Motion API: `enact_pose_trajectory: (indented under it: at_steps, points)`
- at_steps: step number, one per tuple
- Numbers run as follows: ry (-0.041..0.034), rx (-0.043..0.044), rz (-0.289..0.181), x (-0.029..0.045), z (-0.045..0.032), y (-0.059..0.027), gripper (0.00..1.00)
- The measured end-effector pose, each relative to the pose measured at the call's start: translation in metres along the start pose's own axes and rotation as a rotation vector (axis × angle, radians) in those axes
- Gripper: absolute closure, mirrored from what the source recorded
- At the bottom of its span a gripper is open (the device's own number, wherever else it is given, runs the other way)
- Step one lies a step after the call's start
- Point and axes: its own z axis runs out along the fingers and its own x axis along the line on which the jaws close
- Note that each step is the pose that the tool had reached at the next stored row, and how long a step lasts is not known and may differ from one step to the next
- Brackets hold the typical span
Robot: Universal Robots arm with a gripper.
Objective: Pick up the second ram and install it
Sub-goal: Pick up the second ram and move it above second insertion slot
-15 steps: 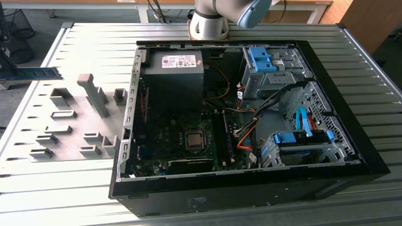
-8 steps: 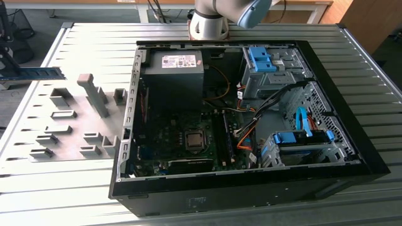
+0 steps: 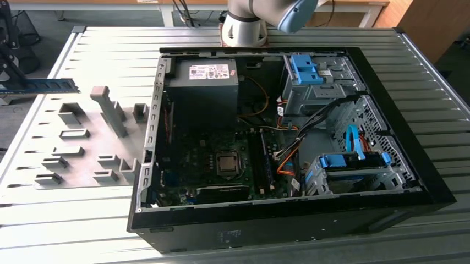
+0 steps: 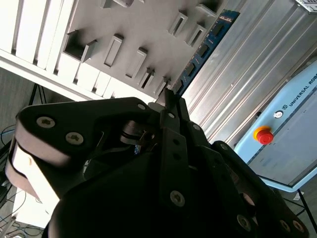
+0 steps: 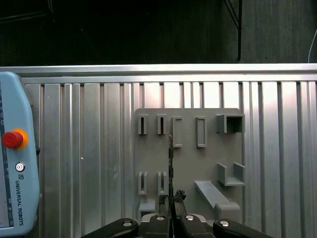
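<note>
slatted table (image 5: 99,148) below; second ram (image 5: 170,156) clamped in end effector (image 5: 171,198).

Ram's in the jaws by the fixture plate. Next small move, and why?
Probably carry it toward the exterior view's right, to the open computer case. The gripper is shut on the second ram near the grey fixture plate, while the motherboard sits inside the case, well apart from it.
</note>
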Motion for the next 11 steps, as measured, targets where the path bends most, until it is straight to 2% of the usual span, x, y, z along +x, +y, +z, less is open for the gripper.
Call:
enact_pose_trajectory:
  at_steps: [11]
  points:
    - [0.0, 0.0, 0.0, -0.0001, -0.0001, -0.0052, 0.86]
